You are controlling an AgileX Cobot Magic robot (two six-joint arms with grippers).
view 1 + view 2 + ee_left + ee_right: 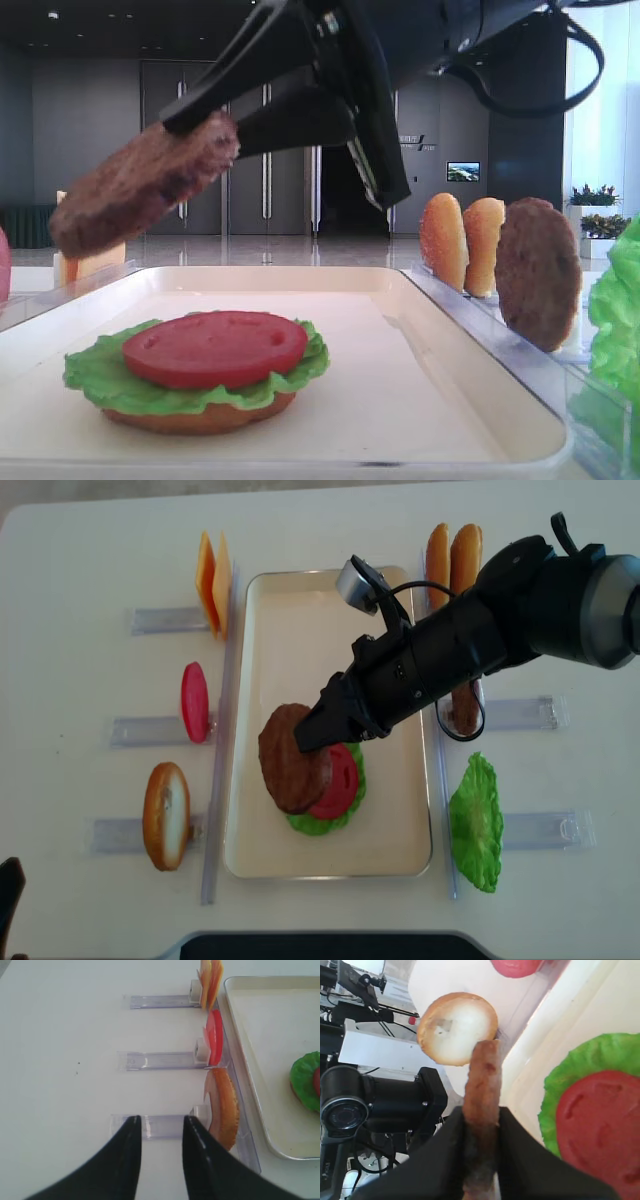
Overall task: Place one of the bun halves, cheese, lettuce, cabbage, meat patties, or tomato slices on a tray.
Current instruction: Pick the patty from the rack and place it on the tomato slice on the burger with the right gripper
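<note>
My right gripper (481, 1160) clamps a meat patty (140, 185) edgewise above the tomato slice (215, 348); released tilted, it could slide off the stack.

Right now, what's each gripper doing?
Left gripper: open, empty.
Right gripper: shut on a meat patty above the tray.

The right arm reaches leftward across the middle, its pincer (312, 736) clamped tight, jaws angled downward. The left pincer (159, 1135) hangs high with jaws parted.
</note>
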